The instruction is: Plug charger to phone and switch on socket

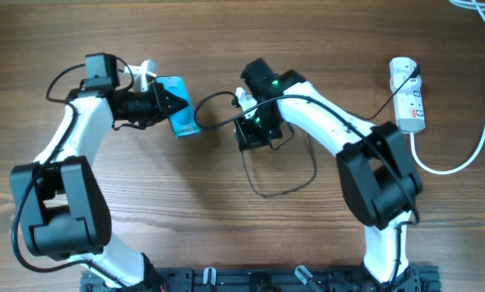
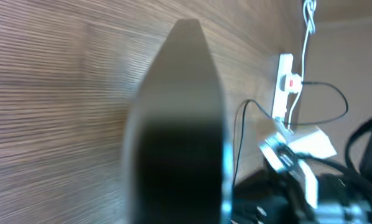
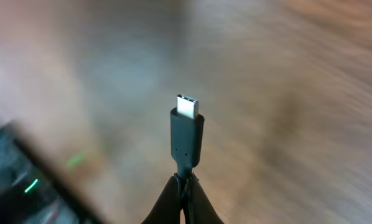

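Observation:
My left gripper is shut on the phone, which it holds tilted above the table with the teal screen up. In the left wrist view the phone is a dark blurred slab filling the middle. My right gripper is shut on the charger just behind its connector tip. The right wrist view shows the fingers pinching the cable with the tip pointing up. The black cable loops on the table to the socket at the far right, also seen in the left wrist view.
A thick white cord runs from the socket off the right edge of the wooden table. The arm bases stand at the front edge.

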